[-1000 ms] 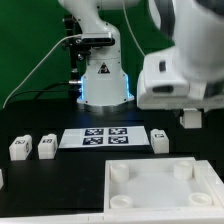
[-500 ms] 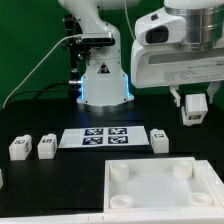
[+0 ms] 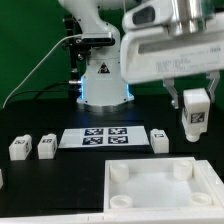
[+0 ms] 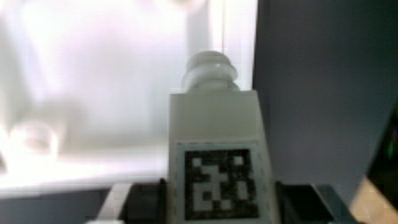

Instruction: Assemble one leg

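In the air near the white tray (image 3: pixel 150 188), gripper (image 3: pixel 194 103) fingers clamp one leg (image 3: pixel 194 122); lifted, but no socket (image 3: pixel 181 171) filled yet.

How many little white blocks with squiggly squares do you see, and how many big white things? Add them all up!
Legs: 4 (leftmost leg, second leg, third leg, held leg in the jaws)
Square tray piece: 1
Marker board: 1
White sliver at the picture's edge: uncounted, too cut off
Total: 6
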`<state>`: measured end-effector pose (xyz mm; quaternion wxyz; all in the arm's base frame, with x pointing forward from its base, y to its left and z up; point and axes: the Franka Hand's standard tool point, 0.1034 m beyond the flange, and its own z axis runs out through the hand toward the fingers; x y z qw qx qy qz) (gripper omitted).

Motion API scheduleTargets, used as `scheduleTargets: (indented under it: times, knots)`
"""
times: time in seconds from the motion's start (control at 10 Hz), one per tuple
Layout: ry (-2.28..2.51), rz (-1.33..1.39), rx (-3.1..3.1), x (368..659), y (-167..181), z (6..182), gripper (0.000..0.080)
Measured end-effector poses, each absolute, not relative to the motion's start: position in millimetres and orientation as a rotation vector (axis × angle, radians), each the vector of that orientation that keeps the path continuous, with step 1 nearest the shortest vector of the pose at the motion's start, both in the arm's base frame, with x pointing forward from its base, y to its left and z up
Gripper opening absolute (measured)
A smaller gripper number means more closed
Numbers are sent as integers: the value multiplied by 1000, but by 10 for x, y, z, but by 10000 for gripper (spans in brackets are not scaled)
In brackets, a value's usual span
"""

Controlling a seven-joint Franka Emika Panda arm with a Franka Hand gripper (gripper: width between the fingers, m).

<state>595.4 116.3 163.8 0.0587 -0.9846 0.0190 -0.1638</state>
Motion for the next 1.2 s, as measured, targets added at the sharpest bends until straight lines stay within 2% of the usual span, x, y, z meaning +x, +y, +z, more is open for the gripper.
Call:
scheduleTargets:
  times: [0.1, 0.3, 0.5, 0.6, 0.7, 0.8, 1.0, 1.1, 1.2]
  knots:
    - [38, -660, -2949, 6121, 1106, 1682, 292]
    - [36, -821, -2896, 6148, 1130, 1647, 292]
    - [41, -799, -2904, 6134, 1118, 1627, 292]
    - [25, -785, -2909, 6107, 1162, 1563, 292]
    - [-10, -741, -2928, 6065, 1268, 1399, 292]
    - [-34, -688, -2959, 6117, 1323, 1328, 292]
    - [-62, -743, -2979, 6229, 1233, 1172, 292]
    - [-71, -751, -2976, 6217, 1264, 1107, 292]
    - [-73, -752, -2975, 6222, 1273, 1117, 292]
